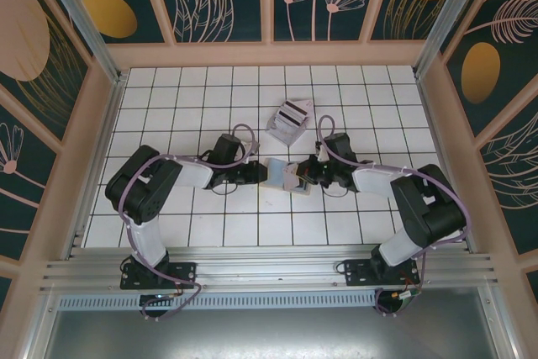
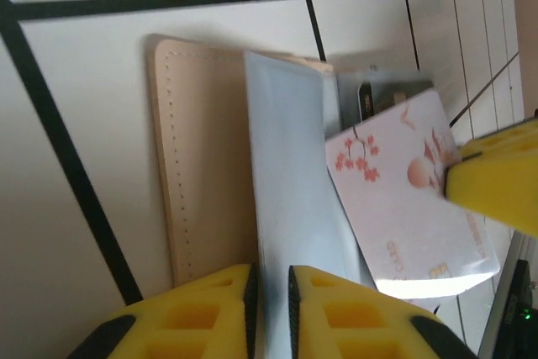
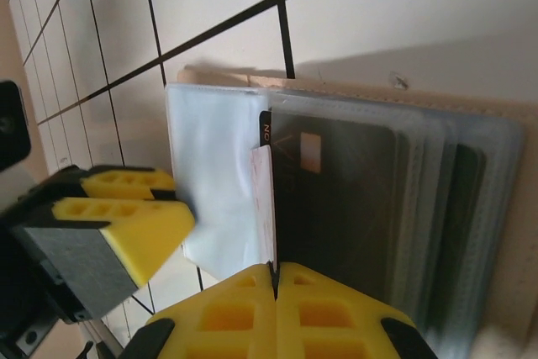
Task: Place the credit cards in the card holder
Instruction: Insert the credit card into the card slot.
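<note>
The tan card holder [image 1: 277, 172] lies open on the tiles between my two grippers, its clear sleeves [image 2: 290, 174] fanned out. My left gripper [image 2: 269, 292] has its jaws nearly together on the edge of one clear sleeve, lifting it. My right gripper [image 3: 276, 268] is shut on a white credit card with pink blossoms [image 2: 403, 199], seen edge-on [image 3: 265, 199] at the sleeve's mouth. A dark card [image 3: 336, 191] sits inside a sleeve behind it. More credit cards [image 1: 288, 119] lie in a small pile farther back.
White tiled floor [image 1: 210, 224] with dark grout, walled by wooden panels [image 1: 269, 52] at the back and sides. Both arms reach inward to the middle, their grippers close together over the holder.
</note>
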`<control>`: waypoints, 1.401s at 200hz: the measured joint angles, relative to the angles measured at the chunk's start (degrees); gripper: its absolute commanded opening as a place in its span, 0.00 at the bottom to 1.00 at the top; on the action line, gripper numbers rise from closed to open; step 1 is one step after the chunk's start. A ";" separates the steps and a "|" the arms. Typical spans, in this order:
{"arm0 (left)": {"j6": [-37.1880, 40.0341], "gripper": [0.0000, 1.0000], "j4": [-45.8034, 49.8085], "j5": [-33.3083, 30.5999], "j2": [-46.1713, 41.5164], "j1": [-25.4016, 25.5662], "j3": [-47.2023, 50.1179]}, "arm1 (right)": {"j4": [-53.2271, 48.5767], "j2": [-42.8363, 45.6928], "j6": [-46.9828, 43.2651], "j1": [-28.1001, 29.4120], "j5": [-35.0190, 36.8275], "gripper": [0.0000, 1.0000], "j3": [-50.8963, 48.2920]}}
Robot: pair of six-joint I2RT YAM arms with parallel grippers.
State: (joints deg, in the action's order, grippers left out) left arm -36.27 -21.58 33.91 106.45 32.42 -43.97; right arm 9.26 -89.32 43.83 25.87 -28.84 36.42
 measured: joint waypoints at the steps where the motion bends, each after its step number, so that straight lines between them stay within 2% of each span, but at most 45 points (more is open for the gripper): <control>1: -0.15 0.14 -0.20 0.02 -0.04 0.02 0.15 | -0.02 0.00 0.00 0.00 0.09 0.00 0.07; 57: -3.43 0.09 -2.23 -1.86 -2.49 0.68 3.98 | -1.86 0.00 -0.59 0.02 2.29 0.00 0.81; 146: -5.64 0.09 -3.17 -2.36 -2.49 0.98 4.35 | -3.67 -1.84 -1.95 3.08 6.47 0.00 3.72; 280: -6.08 0.11 -3.91 -2.54 -2.49 1.07 4.66 | 3.74 -4.94 1.42 8.94 12.20 0.00 3.04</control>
State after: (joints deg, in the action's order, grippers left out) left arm -42.35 -25.50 31.38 103.96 33.50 -39.31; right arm 12.99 -94.26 45.25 34.81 -16.64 39.46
